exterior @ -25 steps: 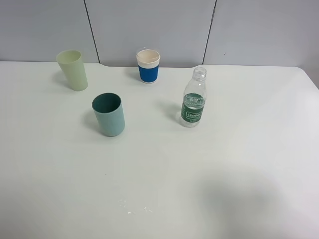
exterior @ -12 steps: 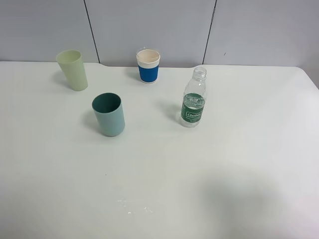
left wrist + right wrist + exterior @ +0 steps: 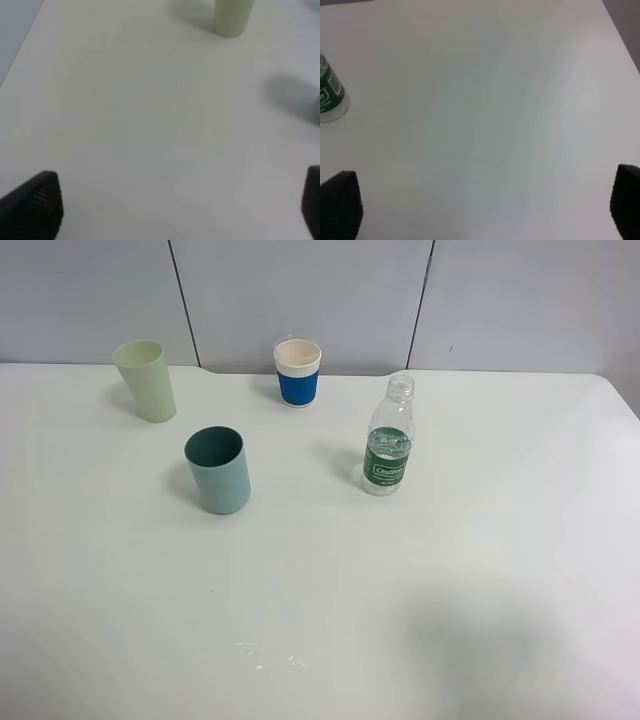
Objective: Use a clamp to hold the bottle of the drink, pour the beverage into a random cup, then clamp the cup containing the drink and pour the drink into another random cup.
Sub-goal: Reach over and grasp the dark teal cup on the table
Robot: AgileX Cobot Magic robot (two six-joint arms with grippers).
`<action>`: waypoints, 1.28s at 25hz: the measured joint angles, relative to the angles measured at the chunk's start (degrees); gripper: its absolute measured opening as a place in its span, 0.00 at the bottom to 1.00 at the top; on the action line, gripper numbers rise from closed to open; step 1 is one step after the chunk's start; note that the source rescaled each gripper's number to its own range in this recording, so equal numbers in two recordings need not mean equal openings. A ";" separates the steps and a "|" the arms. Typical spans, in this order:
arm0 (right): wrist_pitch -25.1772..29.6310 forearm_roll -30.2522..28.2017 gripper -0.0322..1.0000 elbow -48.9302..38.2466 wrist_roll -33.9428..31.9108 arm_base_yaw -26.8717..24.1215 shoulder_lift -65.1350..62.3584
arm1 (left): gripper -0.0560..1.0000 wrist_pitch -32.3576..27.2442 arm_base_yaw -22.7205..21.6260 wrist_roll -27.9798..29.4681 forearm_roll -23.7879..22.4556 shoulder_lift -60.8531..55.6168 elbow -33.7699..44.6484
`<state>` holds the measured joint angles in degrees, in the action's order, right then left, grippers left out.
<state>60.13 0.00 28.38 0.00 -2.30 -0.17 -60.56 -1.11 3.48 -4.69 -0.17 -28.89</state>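
Nothing has moved since the earlier pictures: all four vessels stand upright at the same places on the smooth white table point(image 3: 450, 570).

The bottle point(image 3: 388, 440) is of clear plastic, ribbed, without cap, with a dark green label in white letters. It stands right of the middle. The teal tumbler point(image 3: 218, 472) has straight plastic sides, lighter outside and darker green inside, and stands well apart from the bottle, to the left. The paper cup point(image 3: 298, 373), with a blue sleeve and a cream rim, stands near the back wall. A pale yellow-green tapered cup point(image 3: 146, 381) is at the far left.

No arm shows in the high view. The left gripper point(image 3: 172, 205) hangs over bare table, its dark ribbed pads wide apart and holding nothing. The right gripper point(image 3: 482, 202) is spread as well, empty, with the bottle ahead of it and to one side.
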 joint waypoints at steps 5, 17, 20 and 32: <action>0.00 0.00 1.00 0.00 0.00 0.00 0.00 | 0.89 0.49 0.00 -1.60 0.00 0.00 -0.12; 0.00 0.00 1.00 0.00 0.00 0.00 0.00 | 0.83 14.08 3.77 -5.65 0.94 17.23 -1.14; 0.00 0.00 1.00 0.00 0.00 0.00 0.00 | 0.82 14.73 8.14 -5.66 0.35 24.99 -1.14; 0.00 0.00 1.00 0.00 0.00 0.00 0.00 | 0.82 19.25 24.81 -5.49 0.58 48.27 -1.08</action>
<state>60.13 0.00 28.38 0.00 -2.30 -0.17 -41.30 23.69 -2.01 -4.11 48.10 -29.98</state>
